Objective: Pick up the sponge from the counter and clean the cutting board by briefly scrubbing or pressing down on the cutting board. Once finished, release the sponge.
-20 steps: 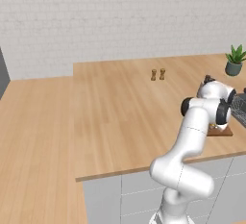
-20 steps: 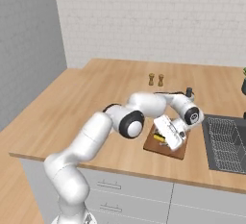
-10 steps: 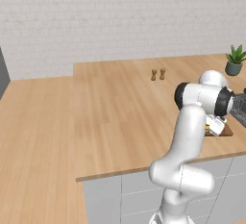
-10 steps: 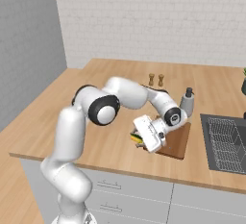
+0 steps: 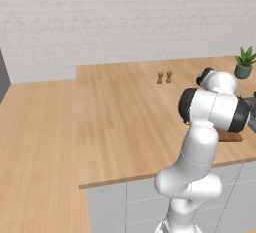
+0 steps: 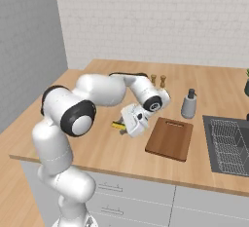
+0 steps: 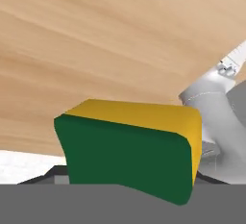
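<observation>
Soap bottle [image 6: 188,104] stands just behind cutting board [image 6: 170,138].

**Light-tan counter and its load**

The broad light-tan wood-plank counter [image 6: 112,153] carries a dark reddish-brown wooden cutting board [image 6: 169,137] just right of the tool [image 6: 127,127]. Beyond the tool stand two small brown shakers [image 6: 158,80]; a grey soap dispenser bottle [image 6: 188,104] stands behind the board.

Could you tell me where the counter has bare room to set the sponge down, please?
The counter is bare along its front edge left of the cutting board, and broadly between the two small shakers and the left edge. It is crowded by the soap bottle, sink and potted plant.
</observation>
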Motion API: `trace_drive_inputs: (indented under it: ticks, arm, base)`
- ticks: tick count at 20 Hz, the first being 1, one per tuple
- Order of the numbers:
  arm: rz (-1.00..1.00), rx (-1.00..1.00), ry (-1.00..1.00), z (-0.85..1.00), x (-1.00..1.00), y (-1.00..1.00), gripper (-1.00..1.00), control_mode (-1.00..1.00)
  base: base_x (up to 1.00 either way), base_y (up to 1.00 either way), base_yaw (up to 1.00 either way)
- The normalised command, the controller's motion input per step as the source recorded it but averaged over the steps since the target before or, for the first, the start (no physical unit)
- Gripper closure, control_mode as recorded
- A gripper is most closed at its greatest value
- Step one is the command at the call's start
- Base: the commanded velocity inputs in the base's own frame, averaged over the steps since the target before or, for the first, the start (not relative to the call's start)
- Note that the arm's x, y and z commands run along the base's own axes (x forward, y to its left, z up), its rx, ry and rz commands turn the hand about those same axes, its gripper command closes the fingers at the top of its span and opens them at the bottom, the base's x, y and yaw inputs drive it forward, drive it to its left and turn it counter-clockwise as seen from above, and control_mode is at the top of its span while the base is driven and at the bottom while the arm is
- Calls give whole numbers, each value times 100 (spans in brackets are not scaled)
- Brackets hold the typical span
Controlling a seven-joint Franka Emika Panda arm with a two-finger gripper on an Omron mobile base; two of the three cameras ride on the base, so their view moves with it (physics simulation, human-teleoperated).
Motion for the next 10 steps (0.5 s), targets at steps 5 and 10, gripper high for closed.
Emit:
trace_drive_inputs:
  ticks: [5, 10]
  arm:
    - [-12, -48, 0, -31, 47, 18, 100, -100]
    - [-3, -25, 2, -59, 49, -2, 100, -100]
  base:
    - [0, 0, 0]
    - [0, 0, 0]
